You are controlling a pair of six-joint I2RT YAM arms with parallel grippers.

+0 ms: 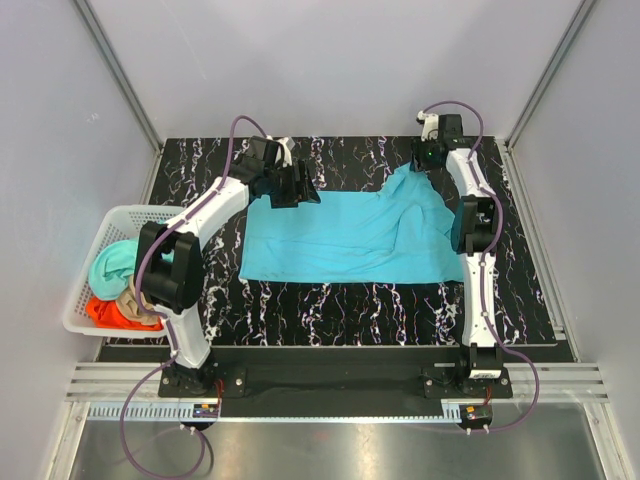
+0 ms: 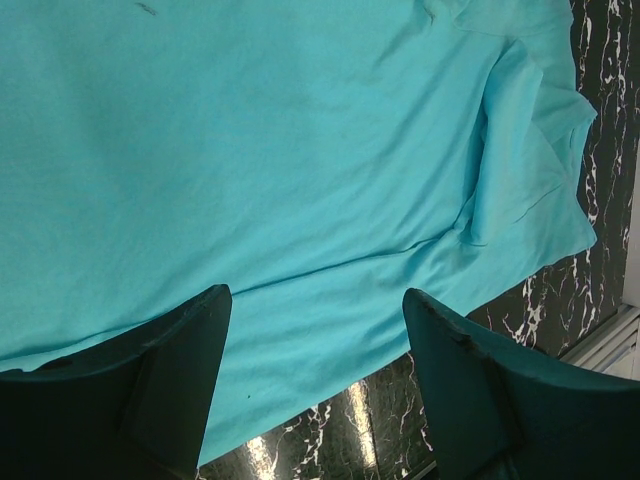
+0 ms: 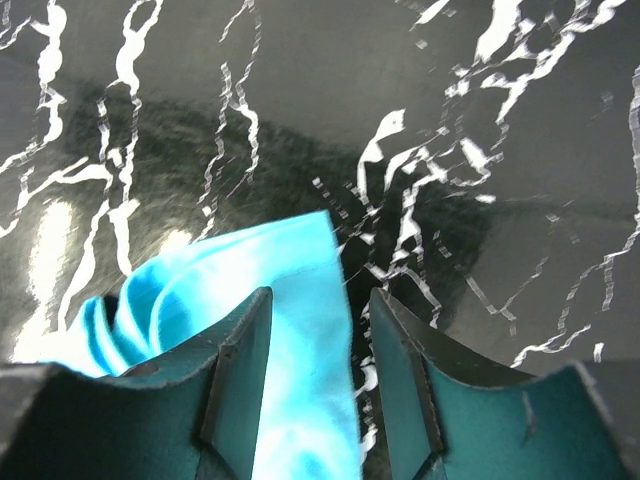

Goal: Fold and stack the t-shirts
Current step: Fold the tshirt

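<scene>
Honestly, smooth the bunched upper-right corner of the cyan t-shirt first, left gripper spread wide over it, right gripper straddling that corner, pinch unclear.

We record: bright cyan cloth t-shirt spread mid black marbled surface. At its left edge, white plastic lattice basket holds mint-teal cloth t-shirt, behind tan cloth t-shirt and orange-red cloth t-shirt.
</scene>
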